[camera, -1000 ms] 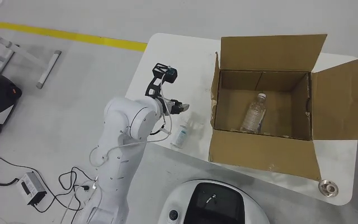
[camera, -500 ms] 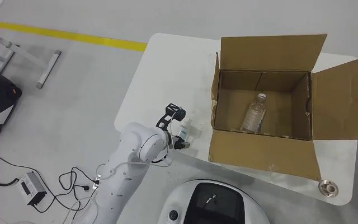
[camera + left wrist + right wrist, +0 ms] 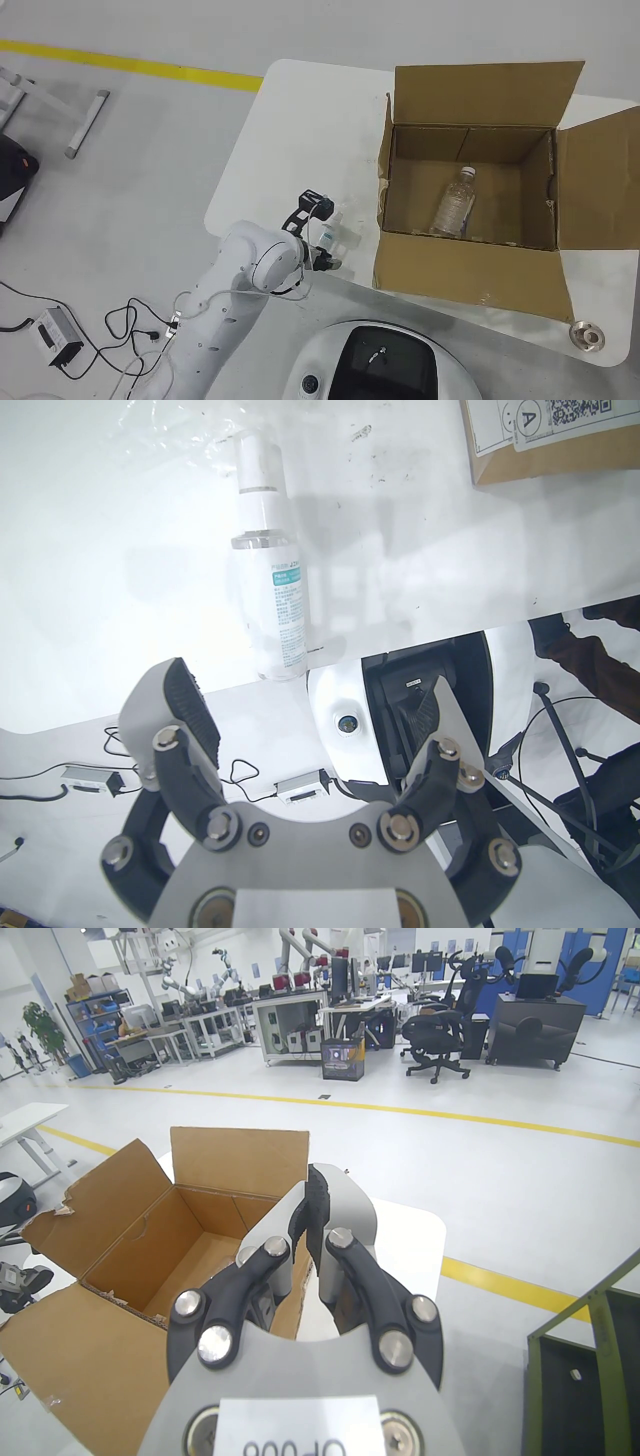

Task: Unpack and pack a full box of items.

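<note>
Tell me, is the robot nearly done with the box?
Not yet. One spray bottle lies out on the table, beside the box. The left gripper is open right by it, holding nothing. A clear bottle lies in the box. Whether it is unpacking or packing, I cannot tell.

Cardboard box [image 3: 470, 272] looks matt; spray bottle [image 3: 279, 600] perhaps plastic.

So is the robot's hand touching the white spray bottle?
Apart. The left wrist view shows the left gripper open, the spray bottle lying beyond its fingertips.
</note>
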